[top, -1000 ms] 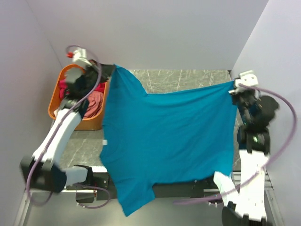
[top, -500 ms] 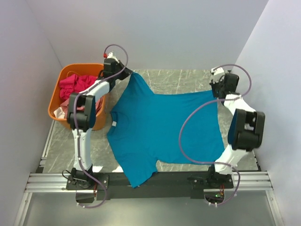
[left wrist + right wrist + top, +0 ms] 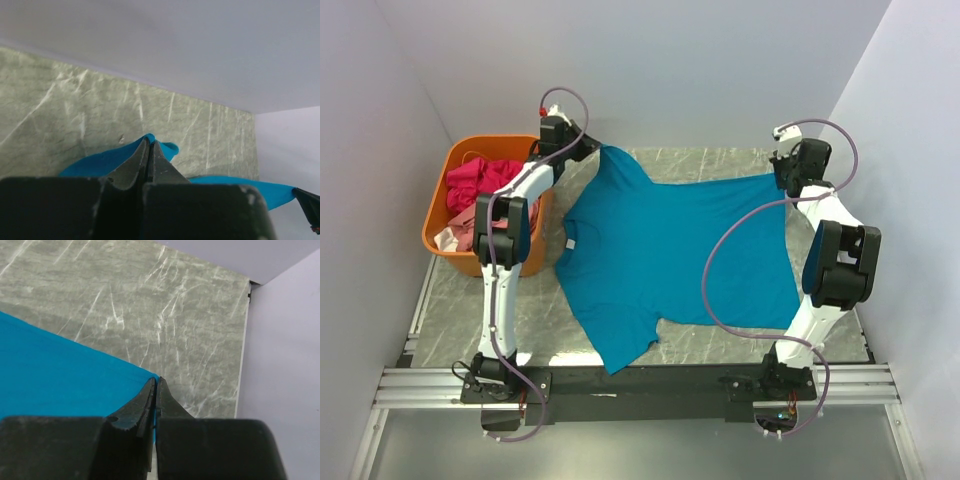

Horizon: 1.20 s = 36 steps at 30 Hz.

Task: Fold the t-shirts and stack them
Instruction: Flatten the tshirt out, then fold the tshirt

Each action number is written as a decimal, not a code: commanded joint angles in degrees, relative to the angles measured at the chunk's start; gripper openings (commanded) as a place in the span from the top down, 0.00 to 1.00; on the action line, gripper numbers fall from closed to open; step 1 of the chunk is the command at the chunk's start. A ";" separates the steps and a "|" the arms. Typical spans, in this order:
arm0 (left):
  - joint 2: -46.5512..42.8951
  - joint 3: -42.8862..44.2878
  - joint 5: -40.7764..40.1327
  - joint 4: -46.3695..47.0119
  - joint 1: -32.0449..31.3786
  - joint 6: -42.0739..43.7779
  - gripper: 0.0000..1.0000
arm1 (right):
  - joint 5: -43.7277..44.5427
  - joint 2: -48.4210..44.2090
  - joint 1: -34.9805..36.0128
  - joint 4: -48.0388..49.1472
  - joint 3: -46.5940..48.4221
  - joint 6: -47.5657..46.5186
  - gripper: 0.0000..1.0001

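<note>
Our left jaws and right jaws pinch the teal-blue t-shirt (image 3: pixel 670 250) at the worktop's (image 3: pixel 720 165) far edge, spread out. Nothing is folded yet; pink shirts (image 3: pixel 480 180) wait in the basket (image 3: pixel 460 262).

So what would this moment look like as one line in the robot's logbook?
left pincer: shut on teal t-shirt sleeve | right pincer: shut on hem corner | shirt: spread across table | pink shirts: in orange basket

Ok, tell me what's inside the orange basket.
A magenta shirt and a paler pink one lie bunched in the basket; the left arm covers its right side, hiding the rest.
</note>
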 commanded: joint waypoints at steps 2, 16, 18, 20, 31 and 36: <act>-3.90 -4.14 3.76 3.77 0.48 -0.46 0.99 | -2.02 -3.05 -0.29 -0.42 -0.59 1.08 1.00; -15.41 -15.93 8.07 5.71 0.75 4.72 1.00 | -1.67 -2.53 -0.37 -4.55 -0.59 0.37 1.00; -16.20 -16.72 8.77 5.27 0.75 5.16 0.99 | -1.67 -2.79 -0.37 -4.99 -0.76 0.37 1.00; -16.90 -17.68 8.95 5.18 0.75 5.25 0.99 | -1.85 -3.49 -0.46 -4.99 -1.38 0.46 1.00; -22.53 -24.01 9.47 5.35 0.75 6.48 1.00 | -2.81 -5.86 -1.25 -4.99 -3.75 0.73 1.00; -25.78 -27.70 9.91 6.05 0.84 6.92 1.00 | -3.60 -6.48 -2.13 -4.82 -5.07 0.46 1.00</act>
